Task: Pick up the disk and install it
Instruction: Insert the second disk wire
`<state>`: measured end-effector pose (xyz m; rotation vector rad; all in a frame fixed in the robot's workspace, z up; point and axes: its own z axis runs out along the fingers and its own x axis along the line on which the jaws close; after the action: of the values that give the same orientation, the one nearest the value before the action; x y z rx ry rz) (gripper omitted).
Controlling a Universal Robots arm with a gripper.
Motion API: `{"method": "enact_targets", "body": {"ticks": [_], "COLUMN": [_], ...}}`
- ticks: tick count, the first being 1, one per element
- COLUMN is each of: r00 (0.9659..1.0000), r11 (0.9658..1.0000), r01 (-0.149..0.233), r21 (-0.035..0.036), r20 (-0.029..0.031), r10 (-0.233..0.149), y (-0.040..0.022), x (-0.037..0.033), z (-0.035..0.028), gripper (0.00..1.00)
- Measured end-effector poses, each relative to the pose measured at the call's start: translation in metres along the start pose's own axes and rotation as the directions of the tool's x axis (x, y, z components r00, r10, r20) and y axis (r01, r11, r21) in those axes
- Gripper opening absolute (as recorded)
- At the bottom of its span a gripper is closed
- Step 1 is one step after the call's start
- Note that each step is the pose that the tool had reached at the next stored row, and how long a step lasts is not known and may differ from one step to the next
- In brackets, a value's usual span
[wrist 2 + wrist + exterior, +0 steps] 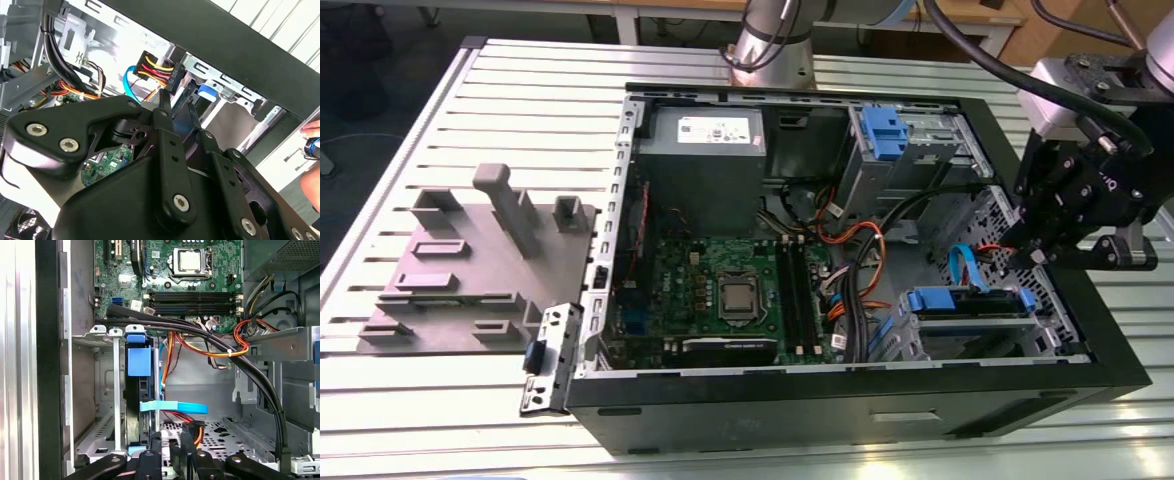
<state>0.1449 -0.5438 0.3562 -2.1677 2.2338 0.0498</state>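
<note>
Gripper [177, 107] hangs beside the disk [138, 362] in its bay; cannot tell jaw opening. Risk: it snags the cable bundle [210, 337].

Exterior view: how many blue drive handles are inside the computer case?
2. One handle sits in the far drive cage; the second handle is on the disk, near the gripper. Cables may hide others.

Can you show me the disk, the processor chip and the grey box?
disk [934, 300]: exterior view, blue carrier end.
processor chip [736, 297]: exterior view, silver lid centre.
grey box [700, 180]: exterior view, bare top face.
</note>
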Motion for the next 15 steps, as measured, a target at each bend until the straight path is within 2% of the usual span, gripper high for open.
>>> {"method": "enact_targets", "body": {"ticks": [6,10,15], "r00": [1.0000,1.0000,1.0000], "r11": [1.0000,1.0000,1.0000], "r01": [0.000,0.000,0.000], "r21": [0.0000,0.0000,0.0000], "r20": [0.0002,-0.0001,0.0000], "r10": [0.000,0.000,0.000], "y": [-0.0010,-0.0043,-0.0051], "x": [-0.0052,-0.0056,-0.0057], "z": [0.0015,0.0029,0.0032], "gripper": [0.30,0.30,0.30]}}
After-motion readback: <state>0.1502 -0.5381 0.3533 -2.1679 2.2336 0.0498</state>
